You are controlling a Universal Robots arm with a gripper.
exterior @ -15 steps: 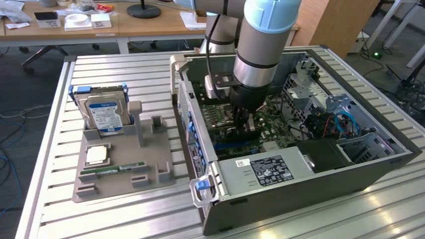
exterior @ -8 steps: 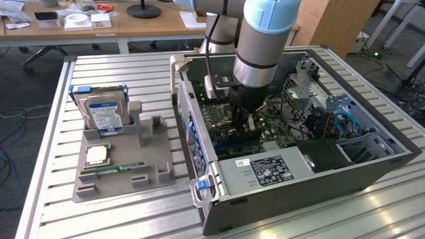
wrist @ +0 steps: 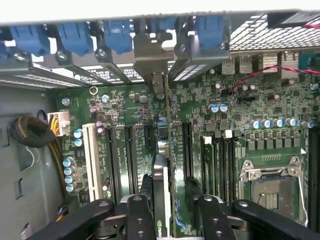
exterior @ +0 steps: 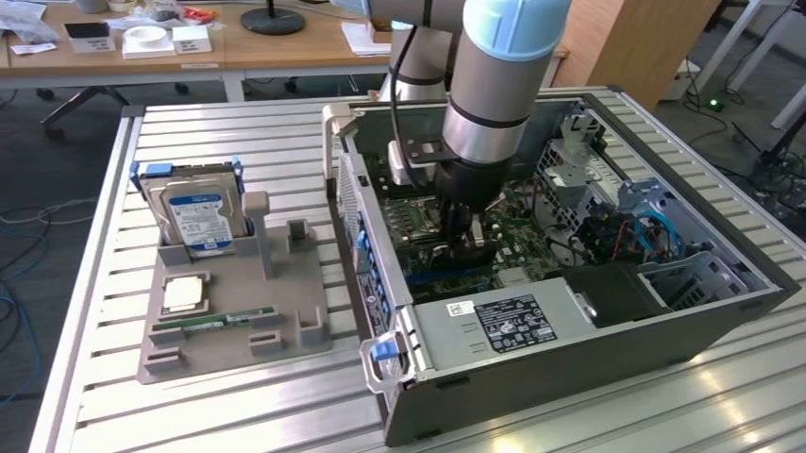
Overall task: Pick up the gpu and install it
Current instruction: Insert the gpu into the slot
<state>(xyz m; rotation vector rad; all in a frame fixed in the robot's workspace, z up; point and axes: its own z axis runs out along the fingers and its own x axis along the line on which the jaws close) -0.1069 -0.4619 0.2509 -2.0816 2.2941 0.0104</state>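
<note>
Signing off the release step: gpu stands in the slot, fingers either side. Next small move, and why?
Probably a straight lift, no sideways travel. The gpu stands edge-on in a motherboard slot, its bracket at the rear openings of the case; the fingers sit apart from it, green board showing between. The gripper straddles the card, so a side move could knock it.

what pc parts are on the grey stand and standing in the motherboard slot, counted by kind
hard drive: 1
cpu chip: 1
ram stick: 1
gpu: 1
total: 4
</note>
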